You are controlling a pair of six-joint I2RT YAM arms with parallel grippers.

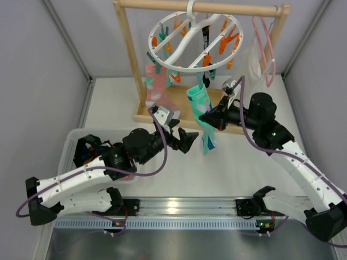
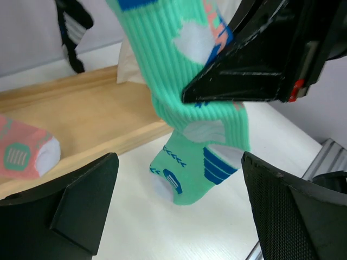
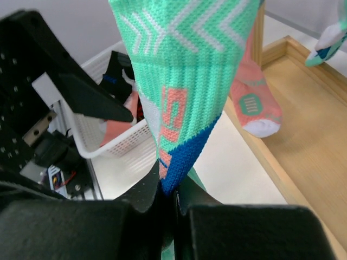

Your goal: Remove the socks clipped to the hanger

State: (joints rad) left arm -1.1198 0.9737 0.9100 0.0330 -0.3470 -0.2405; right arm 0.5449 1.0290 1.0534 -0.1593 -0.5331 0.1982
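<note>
The mint-green sock (image 1: 199,103) hangs below the front rim of the white ring hanger (image 1: 184,69). The right claw (image 1: 209,118) is pressed together on its lower leg, reaching in from the right with the forearm stretched over the table. The left claw (image 1: 190,140) sits just left of the sock's foot, its 2 fingers (image 2: 81,211) spread wide and holding nothing, and its arm is bent low beside the white basket (image 1: 70,142).

The left wrist view shows the toe end ahead of that gap, near the wooden rack's base board (image 2: 81,108). The right wrist view shows the fabric pinched between the closed jaws, a salmon sock (image 3: 255,103) hanging behind, and a black sock (image 3: 120,70) in the basket.
</note>
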